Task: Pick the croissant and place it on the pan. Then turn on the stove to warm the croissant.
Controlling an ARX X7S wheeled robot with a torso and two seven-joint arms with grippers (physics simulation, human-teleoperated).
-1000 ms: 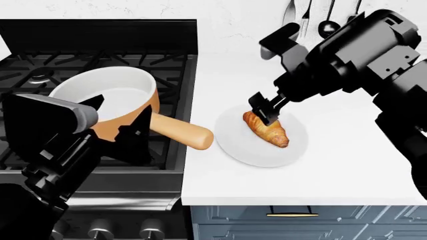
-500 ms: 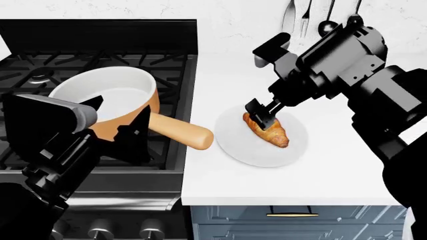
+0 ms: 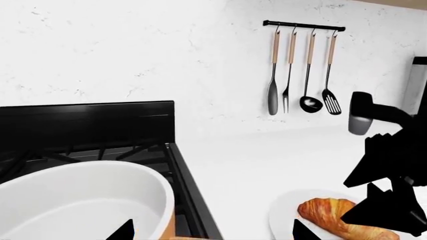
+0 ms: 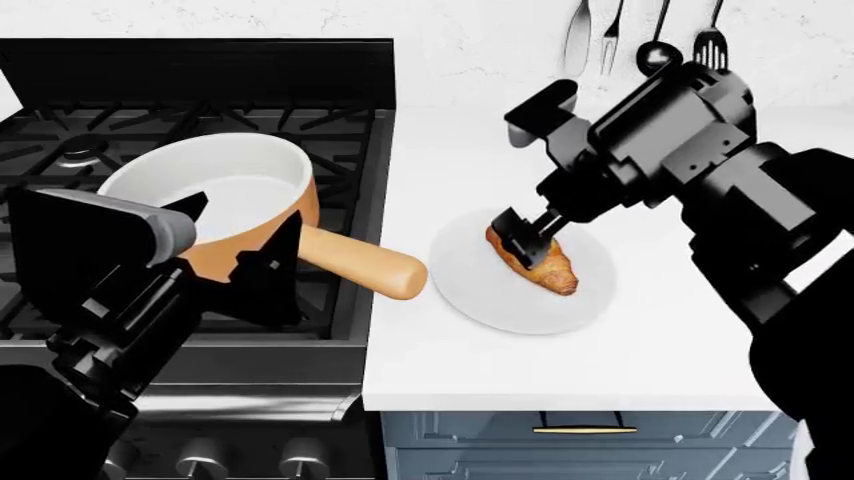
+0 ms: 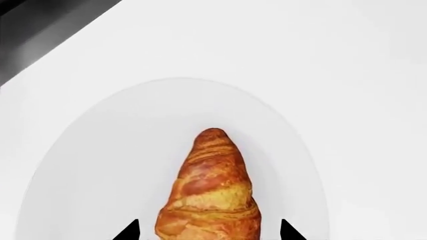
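So the croissant (image 4: 537, 258) is sitting on the round white plate (image 4: 523, 305), which lies on the white surface (image 4: 641, 340) just right of the stove (image 4: 80, 140). The plate has bare rim all around the pastry, most of it on the near and left sides. The right gripper (image 4: 522, 236) is down over the far end of the croissant. In the right wrist view the two dark fingertips (image 5: 128, 231) sit either side of the pastry's wide end with a sliver of plate showing between tip and crust on each side, so the jaws are spread and not clamped on anything.

The pan (image 4: 227, 200) is on the black iron grates, orange-tan outside, smooth white inside, with its fat rounded handle (image 4: 363, 262) sticking out past the stove's right edge over the surface, ending near the plate's left rim but not touching it. The strip of surface between plate and stove edge is narrow; behind the plate and off to the right it's wide open white.

The left gripper (image 4: 247, 265) hangs over the front of the stove right by the pan's near side. Its two pointed tips are well apart and hold nothing.

Texture-wise: the croissant is glossy golden-brown with ridged flaky layers tapering to a point, the plate is flat matte white, and the wall behind looks like pale marbled stone. A black rail (image 3: 303, 25) on it carries four hanging utensils with wooden handles.
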